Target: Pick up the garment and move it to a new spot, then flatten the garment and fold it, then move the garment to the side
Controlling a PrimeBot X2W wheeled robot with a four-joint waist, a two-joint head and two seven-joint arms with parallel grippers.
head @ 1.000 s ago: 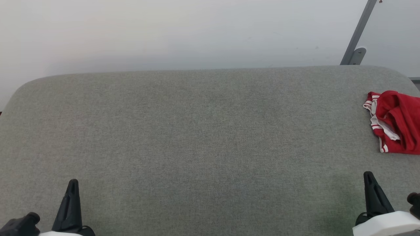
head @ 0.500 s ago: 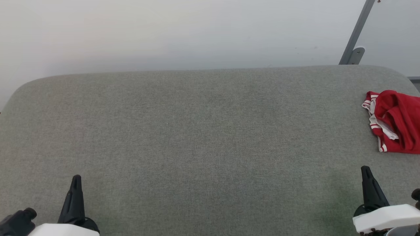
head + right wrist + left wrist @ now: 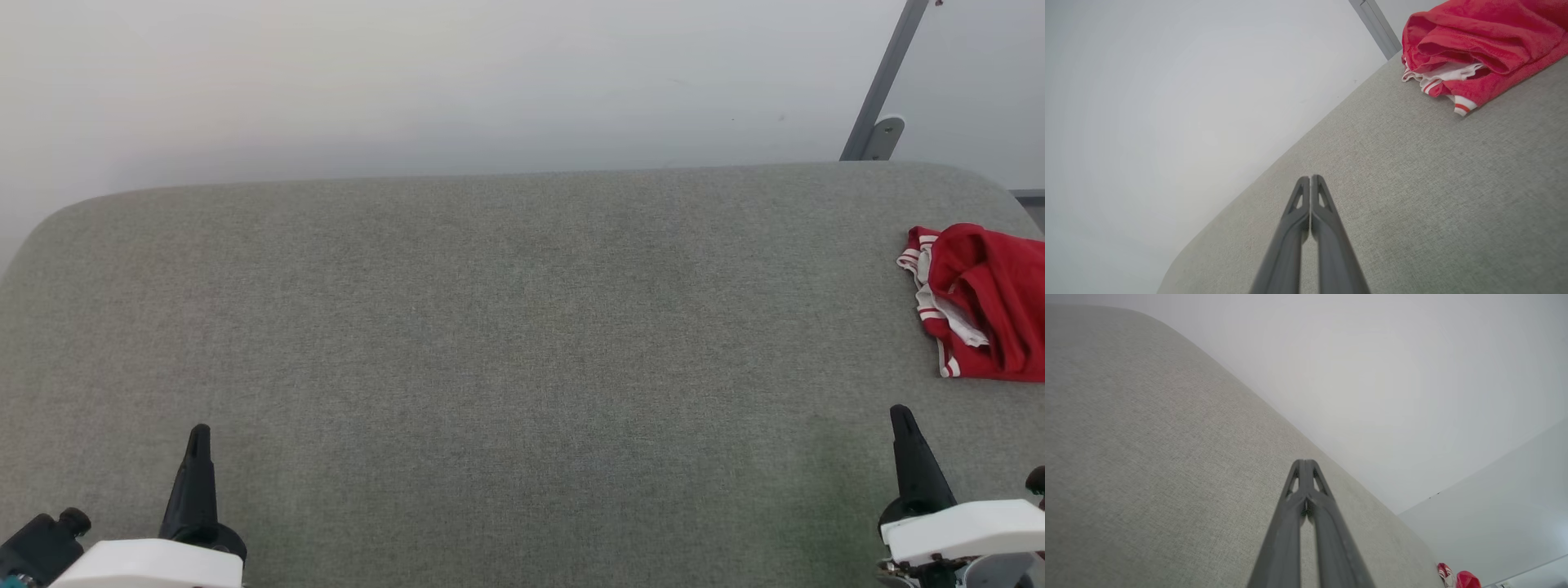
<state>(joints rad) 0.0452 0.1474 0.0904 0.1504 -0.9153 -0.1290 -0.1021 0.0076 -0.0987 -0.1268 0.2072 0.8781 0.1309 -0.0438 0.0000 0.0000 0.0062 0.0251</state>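
Note:
The garment is in view. My left gripper hovers shut over the near left of the grey padded table; in the left wrist view its fingertips meet with nothing between them. My right gripper is shut and empty too at the near right, its tips pressed together. The garment, a small crumpled red-and-white cloth bundle with striped trim and no lettering, lies at the table's right edge, beyond the right gripper and apart from it. The bundle sits at the upper right of the right wrist view.
A pale wall rises behind the table. A slanted grey metal post stands at the far right corner. The bundle shows small at the far end in the left wrist view.
Both grippers have crept a little forward over the table, still shut. The whole head view has shifted slightly, so the camera moved; the bundle lies as before.

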